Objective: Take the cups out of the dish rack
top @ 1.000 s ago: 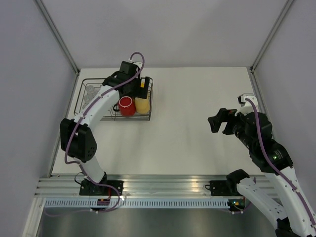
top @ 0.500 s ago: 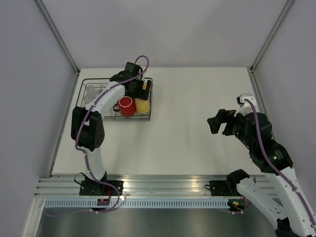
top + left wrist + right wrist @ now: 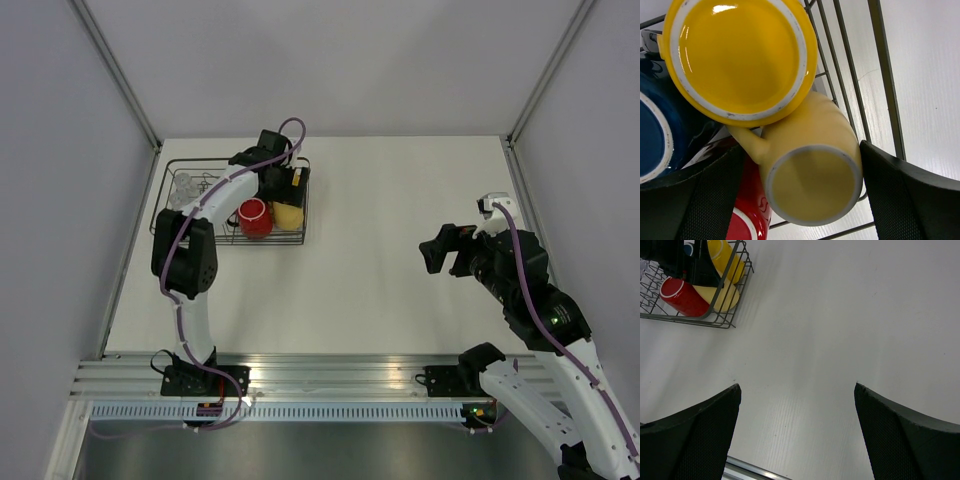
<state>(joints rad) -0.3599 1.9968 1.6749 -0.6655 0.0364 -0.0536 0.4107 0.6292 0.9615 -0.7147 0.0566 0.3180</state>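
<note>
Cream-yellow mug (image 3: 812, 170) bracketed by the wide-spread left claw (image 3: 805, 200), inside the dish rack (image 3: 886, 75).

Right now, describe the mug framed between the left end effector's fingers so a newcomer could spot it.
Start at the black wire dish rack on the table's far left. In its near right corner lies the pale cream-yellow mug, beside the red mug. It is the only pastel one; the bright yellow mug next to it is far more saturated.

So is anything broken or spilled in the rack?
Nothing stands out. The pale yellow mug and the bright yellow mug rest base-up, side by side, in the dish rack. No chips or spills show.
</note>
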